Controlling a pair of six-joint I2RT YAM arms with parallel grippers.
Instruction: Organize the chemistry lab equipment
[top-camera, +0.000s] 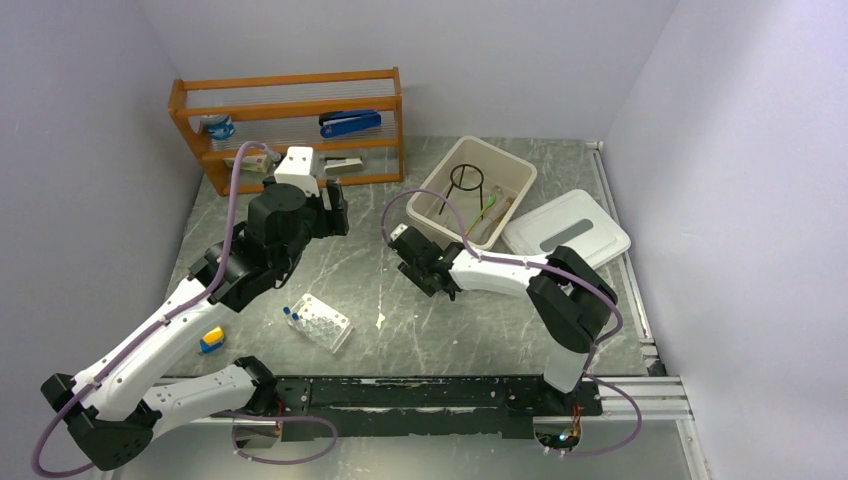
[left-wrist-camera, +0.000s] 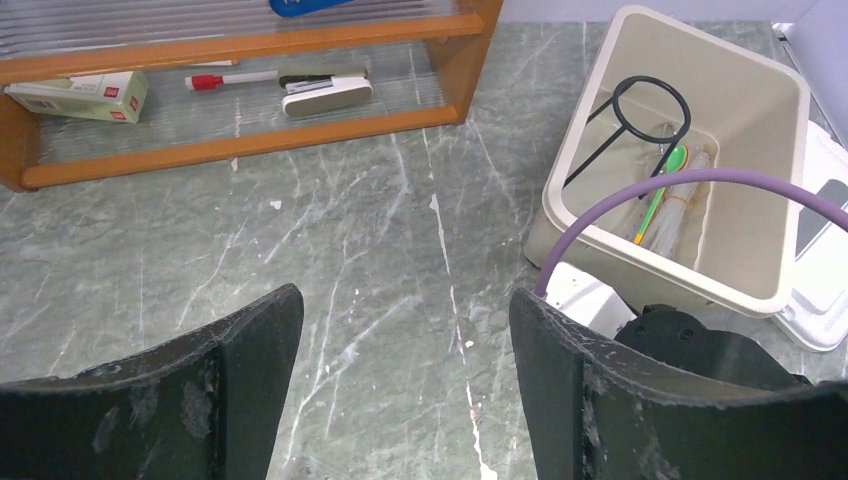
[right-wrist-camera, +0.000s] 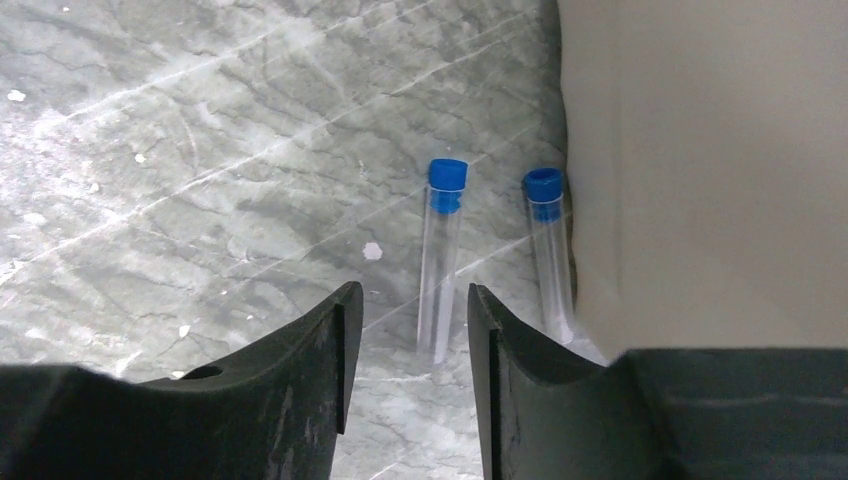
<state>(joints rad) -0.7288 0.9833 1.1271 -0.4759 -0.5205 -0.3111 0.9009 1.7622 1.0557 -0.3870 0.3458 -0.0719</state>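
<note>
A grey-green marbled tabletop (top-camera: 480, 322), streaked with white scratches, is closed in by pale lavender walls (top-camera: 420, 60). At far left stands an orange wooden shelf (top-camera: 290, 80). Right of it, a beige plastic bin (top-camera: 436, 175) holds the black wire tripod (top-camera: 465, 186). The white holed rack (top-camera: 322, 322) lies near, left of centre. Two blue-capped clear tubes (right-wrist-camera: 440, 250) lie flat beside the bin's wall. The left gripper (left-wrist-camera: 405, 300) is spread wide and empty. The right gripper (right-wrist-camera: 412, 295) is parted above one tube and grips nothing.

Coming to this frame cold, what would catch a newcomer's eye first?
A blue-capped tube and a second tube lie side by side on the table, ahead of the open right gripper and beside the beige bin. That bin, back right, holds a black wire tripod; a white rack sits near the front, left of centre.
</note>
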